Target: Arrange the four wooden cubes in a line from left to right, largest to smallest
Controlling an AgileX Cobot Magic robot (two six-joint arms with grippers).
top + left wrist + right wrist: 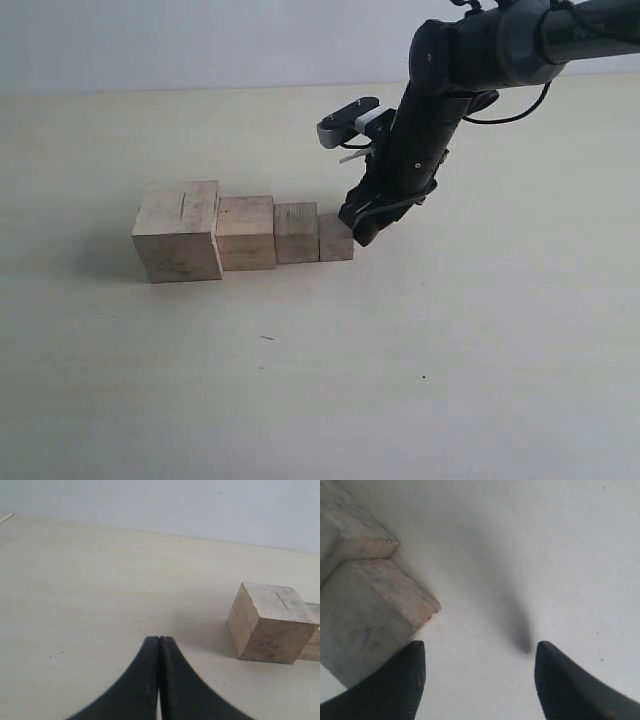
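Four wooden cubes (245, 232) are sitting in a touching row; right hand (360, 233) is gaping wide beside the smallest cube (335, 238), left hand (159, 652) pinching closed.

Exterior: raised, angled down across table (300, 400), mid-range, whole row of four wooden cubes (247, 232) in frame. Left wrist: low, near-level over table toward wall (200, 505), shares largest cube (270, 622) with exterior. Right wrist: very close, steep downward, shares smallest cube (365, 615) with exterior.

4 pale wooden cubes (247, 232) abut, largest leftmost.
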